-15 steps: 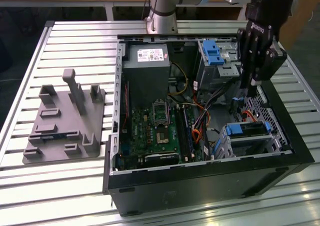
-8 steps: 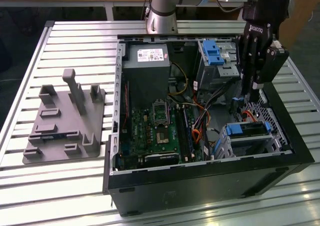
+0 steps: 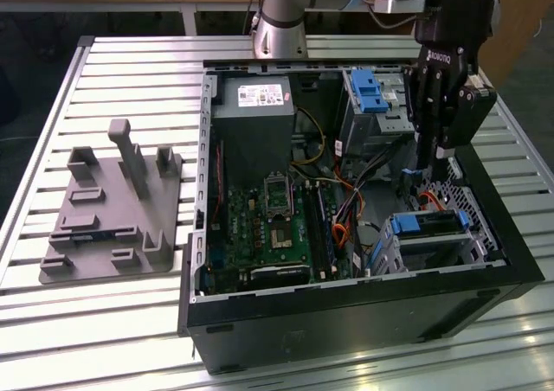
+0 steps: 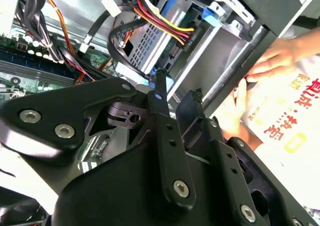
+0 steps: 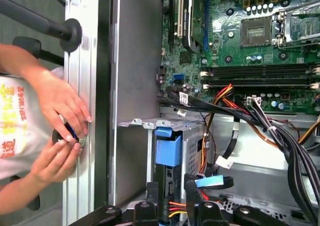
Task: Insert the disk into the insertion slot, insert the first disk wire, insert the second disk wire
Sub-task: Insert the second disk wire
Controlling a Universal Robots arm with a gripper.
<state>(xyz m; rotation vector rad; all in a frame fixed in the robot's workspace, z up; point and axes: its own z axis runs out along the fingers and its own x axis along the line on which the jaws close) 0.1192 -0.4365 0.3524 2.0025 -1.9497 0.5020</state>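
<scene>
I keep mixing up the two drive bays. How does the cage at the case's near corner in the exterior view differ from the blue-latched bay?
The insertion slot sits at the near corner of the case; the blue-latched bay stands at the far wall beside the power supply. The insertion slot holds the disk, its blue frame lying crosswise; the blue-latched bay's latch runs away from the camera. Both are silver metal with blue plastic.

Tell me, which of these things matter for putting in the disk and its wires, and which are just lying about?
Part of the job: the gripper, the disk in its blue frame, the metal cage around it, the red and yellow wires beside it.
Just there: the grey plastic rack, the green circuit board, a person's hands.
</scene>
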